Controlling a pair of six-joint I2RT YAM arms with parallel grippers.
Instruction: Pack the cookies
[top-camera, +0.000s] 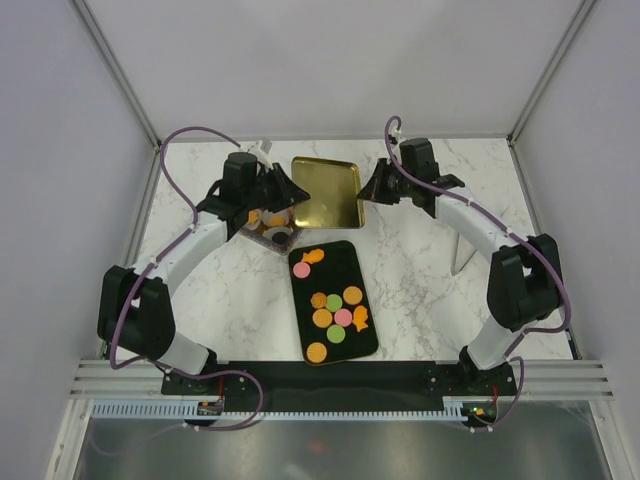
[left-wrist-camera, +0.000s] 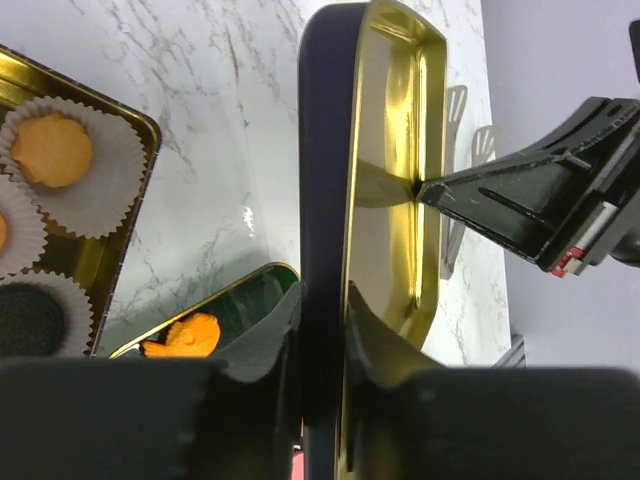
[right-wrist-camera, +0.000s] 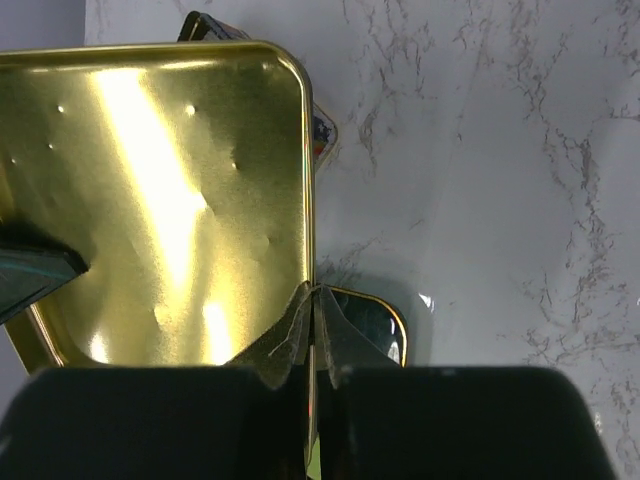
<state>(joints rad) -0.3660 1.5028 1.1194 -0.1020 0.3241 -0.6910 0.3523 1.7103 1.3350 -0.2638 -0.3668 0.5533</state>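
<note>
Several cookies (top-camera: 335, 315), orange, pink and green, lie on a black tray (top-camera: 338, 268) at the table's middle. A gold tin lid (top-camera: 325, 192) is held tilted behind the tray, its shiny inside showing. My left gripper (left-wrist-camera: 322, 310) is shut on the lid's (left-wrist-camera: 390, 200) left rim. At the opposite rim of the lid (right-wrist-camera: 150, 200) my right gripper (right-wrist-camera: 315, 300) is shut too. Under the left gripper (top-camera: 293, 193) sits a gold tin box (top-camera: 275, 232) with white paper cups. One cup holds an orange cookie (left-wrist-camera: 50, 148), another a dark one (left-wrist-camera: 25, 320).
A thin grey metal piece (top-camera: 461, 256) stands on the marble right of the tray, near the right arm. White walls enclose the table on three sides. The black tray's corner (right-wrist-camera: 375, 325) lies just below the lid.
</note>
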